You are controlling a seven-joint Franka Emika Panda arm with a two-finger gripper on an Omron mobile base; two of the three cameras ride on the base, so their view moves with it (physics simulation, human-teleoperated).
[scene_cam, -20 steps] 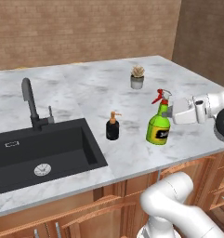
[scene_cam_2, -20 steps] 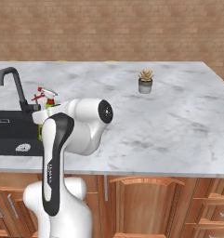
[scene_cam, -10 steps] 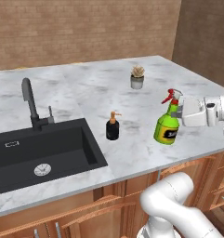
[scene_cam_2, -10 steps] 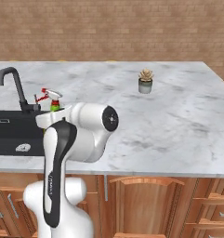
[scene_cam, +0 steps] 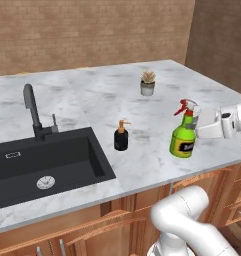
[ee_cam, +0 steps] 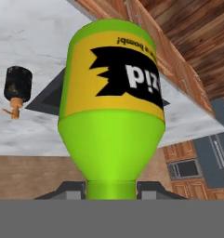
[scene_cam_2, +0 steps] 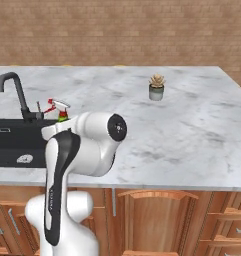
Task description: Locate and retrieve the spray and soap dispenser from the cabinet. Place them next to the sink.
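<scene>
grey-white marble counter (scene_cam: 92,95) bears soap dispenser (scene_cam: 121,136) and potted plant (scene_cam: 148,83).

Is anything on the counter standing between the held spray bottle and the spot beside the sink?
The gripper is shut on the spray. The soap dispenser already stands on the marble between it and the sink. Otherwise that stretch of counter is bare.

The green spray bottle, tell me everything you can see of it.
The spray bottle is slim, glossy bright green plastic, with a yellow and black label, white trigger head and red nozzle. It stands roughly upright at the marble counter by its front edge, right of the soap dispenser. The gripper jaws clamp its neck.
</scene>
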